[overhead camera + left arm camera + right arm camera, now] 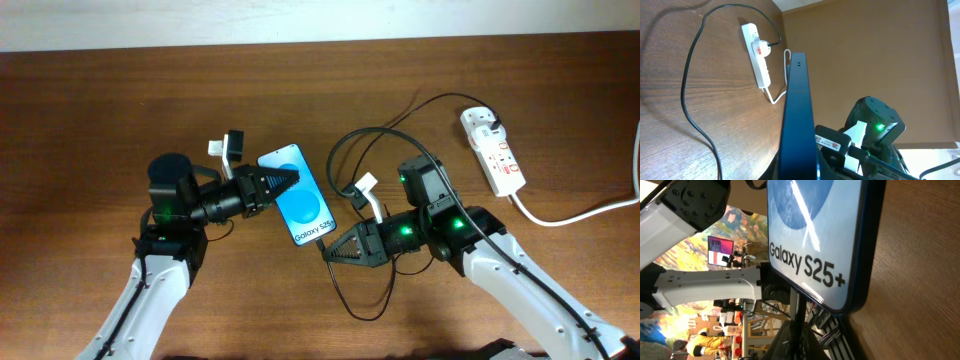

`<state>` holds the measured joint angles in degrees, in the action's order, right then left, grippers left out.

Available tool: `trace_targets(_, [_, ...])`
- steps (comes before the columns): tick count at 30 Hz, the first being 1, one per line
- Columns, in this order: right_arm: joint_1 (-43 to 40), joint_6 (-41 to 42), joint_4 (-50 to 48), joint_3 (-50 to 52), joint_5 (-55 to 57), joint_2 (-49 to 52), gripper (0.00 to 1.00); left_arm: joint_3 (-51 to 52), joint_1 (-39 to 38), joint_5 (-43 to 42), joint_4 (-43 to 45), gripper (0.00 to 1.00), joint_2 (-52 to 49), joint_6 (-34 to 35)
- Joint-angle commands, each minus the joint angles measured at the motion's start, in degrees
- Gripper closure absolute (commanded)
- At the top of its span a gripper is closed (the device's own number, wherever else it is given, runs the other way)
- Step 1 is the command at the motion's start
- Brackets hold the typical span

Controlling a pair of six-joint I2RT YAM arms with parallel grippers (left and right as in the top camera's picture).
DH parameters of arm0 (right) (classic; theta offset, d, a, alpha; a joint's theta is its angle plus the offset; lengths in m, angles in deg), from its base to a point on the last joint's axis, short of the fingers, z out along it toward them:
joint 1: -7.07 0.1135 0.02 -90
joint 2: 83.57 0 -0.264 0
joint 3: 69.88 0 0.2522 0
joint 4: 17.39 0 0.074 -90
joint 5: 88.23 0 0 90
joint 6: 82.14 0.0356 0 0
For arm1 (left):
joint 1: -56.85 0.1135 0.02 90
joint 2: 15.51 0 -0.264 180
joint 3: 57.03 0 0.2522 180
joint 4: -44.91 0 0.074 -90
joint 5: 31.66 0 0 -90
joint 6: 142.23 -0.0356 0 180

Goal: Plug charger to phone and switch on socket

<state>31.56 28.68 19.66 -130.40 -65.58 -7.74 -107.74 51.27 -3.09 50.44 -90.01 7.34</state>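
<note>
Two robot arms met over a phone near the middle of a wooden worktop. The left tool was clamped shut on the phone's upper left side, near the end toward the white band. The handset lay at an angle between the arms, its blue screen lit and facing up. From the left wrist camera the phone appeared edge-on, a thin dark slab running up the centre of the view.

The right tool pointed at the phone's lower end, its jaws closed on the tip end of the charger. In the right wrist view the thin black lead ran from between the dark fingers straight up to the phone's bottom edge, just under the "Galaxy S25+" lettering. Whether the connector was fully seated could not be told.

From the right tool the black cable dropped in a loop toward the front of the worktop. It also arched up beside the phone and ran on to the socket, well apart at the far right. The charger's plug sat in the strip's far end. The socket's thick white cord trailed off the right edge. The position of its red switches could not be read.
</note>
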Motion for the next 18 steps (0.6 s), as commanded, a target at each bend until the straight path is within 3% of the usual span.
trace_targets(1, [0.2,0.7,-2.9,-1.2,0.6,-0.1,0.96,-0.4,-0.7,-5.4,-0.1,1.0,0.1,-2.7])
trace_targets(4, [0.2,3.8,-7.7,-1.2,0.5,-0.1,0.96,-0.4,-2.5,-5.2,-0.1,1.0,0.2,-2.7])
trace_targets(8, [0.2,3.7,-6.6,-1.2,0.5,-0.1,0.95,-0.4,-2.9,-4.6,-0.1,1.0,0.2,-2.7])
trace_targets(18, [0.2,3.7,-3.7,-1.2,0.3,-0.1,0.73,-0.4,4.7,2.2,6.5,1.0,0.2,1.5])
